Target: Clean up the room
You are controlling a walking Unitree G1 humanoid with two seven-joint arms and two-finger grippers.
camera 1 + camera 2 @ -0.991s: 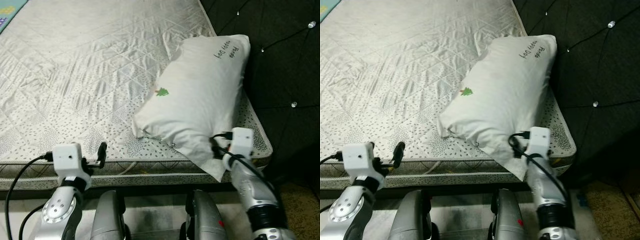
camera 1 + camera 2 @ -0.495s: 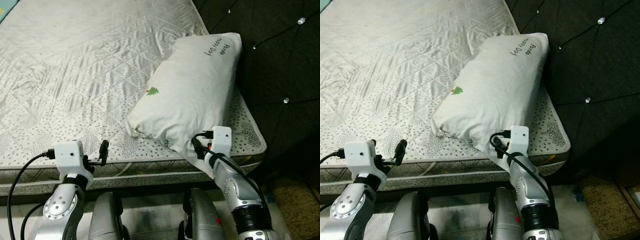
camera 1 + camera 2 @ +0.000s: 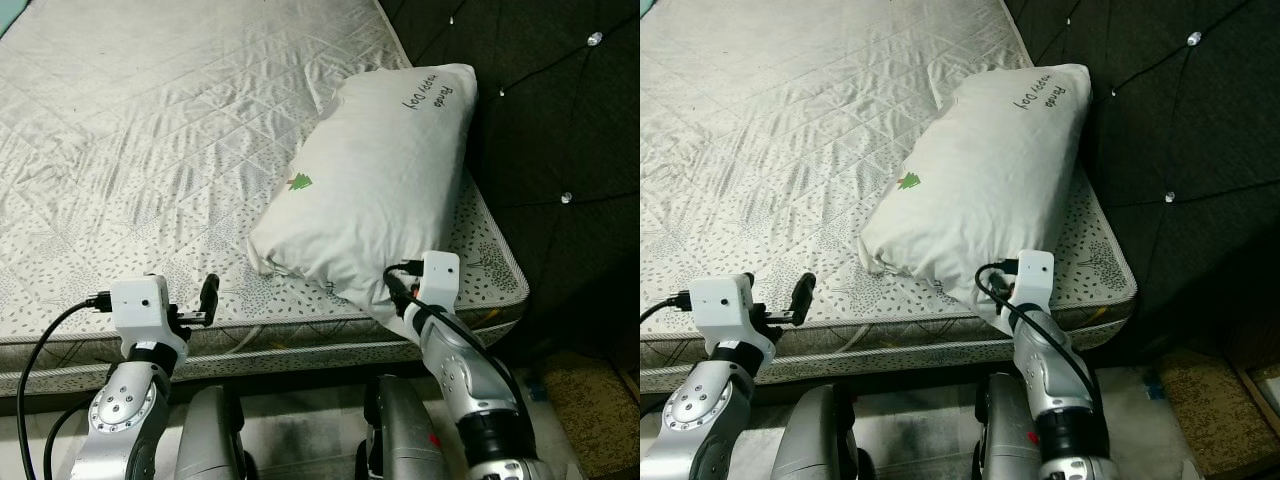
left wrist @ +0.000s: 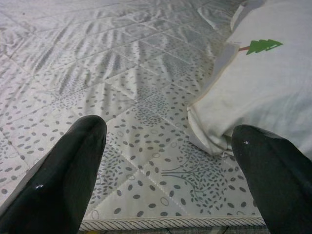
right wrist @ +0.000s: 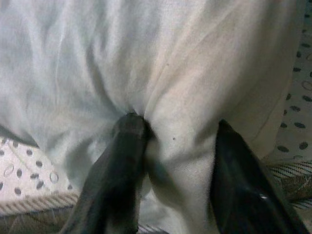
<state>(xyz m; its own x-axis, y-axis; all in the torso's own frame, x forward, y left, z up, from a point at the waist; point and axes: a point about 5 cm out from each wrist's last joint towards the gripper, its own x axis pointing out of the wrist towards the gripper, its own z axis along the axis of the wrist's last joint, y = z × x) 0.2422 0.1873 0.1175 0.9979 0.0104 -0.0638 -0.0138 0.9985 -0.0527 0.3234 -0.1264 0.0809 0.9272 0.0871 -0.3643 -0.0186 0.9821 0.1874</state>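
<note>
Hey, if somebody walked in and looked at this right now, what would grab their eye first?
The big white pillow with a small green tree print, lying at an angle on the quilted mattress against the dark tufted headboard. Next, the right gripper, its two black fingers pinching a fold of the pillow's near corner at the bed's edge. The left gripper hovers open over the mattress edge, holding nothing.

white pillow [image 3: 385,190], dark handwritten-style print near its top corner, upside down, seems "Happy Day", small green tree motif on its side
</note>
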